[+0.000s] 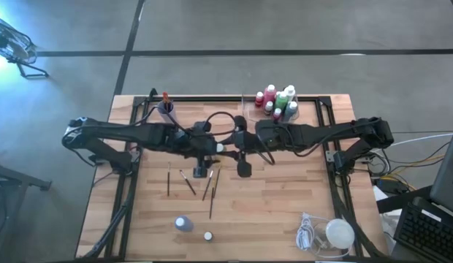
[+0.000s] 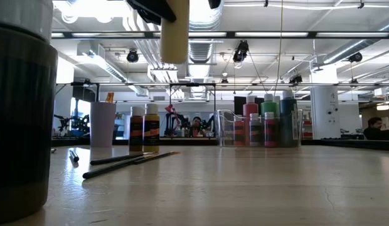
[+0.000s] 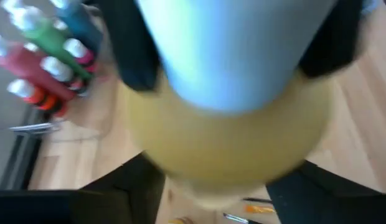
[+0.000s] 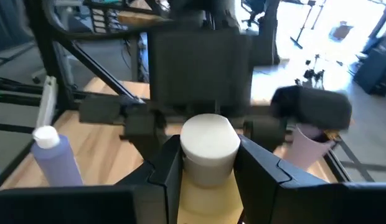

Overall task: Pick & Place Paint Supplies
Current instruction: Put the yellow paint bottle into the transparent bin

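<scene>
Yellow bottle (image 4: pixel 208 155) hangs above the table's middle, pinched by the right gripper (image 4: pixel 208 163); the left gripper (image 3: pixel 208 180), facing it, stands spread around it. Brushes (image 1: pixel 190 183) lie near; other paint bottles (image 1: pixel 279 102) stand at the back, just right of centre.

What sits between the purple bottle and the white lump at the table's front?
High view: one small white-capped bottle, close beside the purple bottle. From there to the lump the tabletop is bare.

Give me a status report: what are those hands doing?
Right hand clamped on pale-capped yellow paint bottle, mid-air. Left hand at its other end. Nothing blocking.
</scene>
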